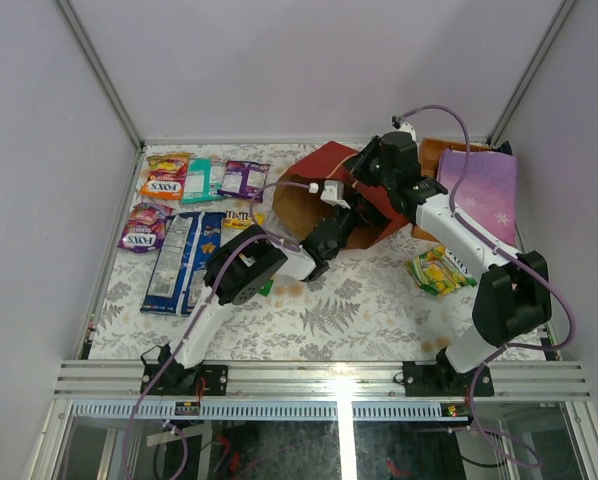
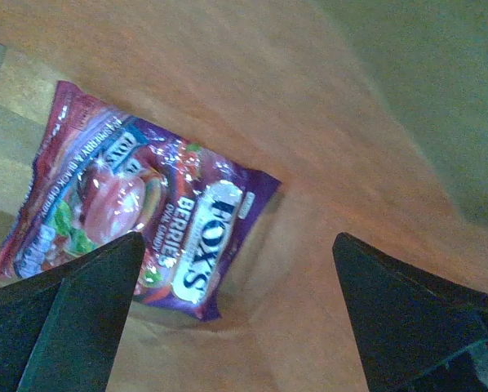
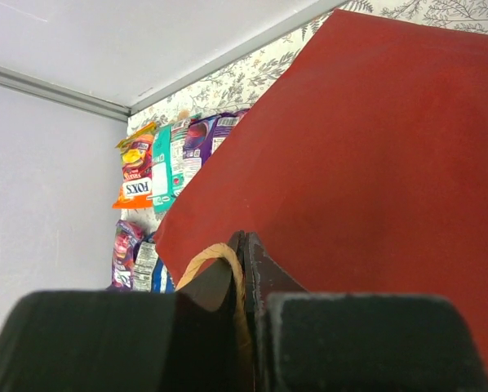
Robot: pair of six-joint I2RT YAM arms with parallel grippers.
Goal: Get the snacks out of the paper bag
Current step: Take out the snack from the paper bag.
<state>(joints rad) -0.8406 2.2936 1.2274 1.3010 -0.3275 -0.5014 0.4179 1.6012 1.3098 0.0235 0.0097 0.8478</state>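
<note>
The paper bag lies on its side at the back of the table, red outside, brown inside. My left gripper reaches into its mouth. In the left wrist view it is open, brown paper all round, and a purple FOX'S berries packet lies just ahead of the left finger, untouched. My right gripper is shut on the bag's thin loop handle, with the red bag wall just beyond the closed fingertips. Several snacks lie at the table's left.
On the left lie an orange FOX'S bag, a teal pack, a purple pack, a purple FOX'S bag and long blue packs. A green-yellow packet lies at right. The lilac snowflake bag is at back right.
</note>
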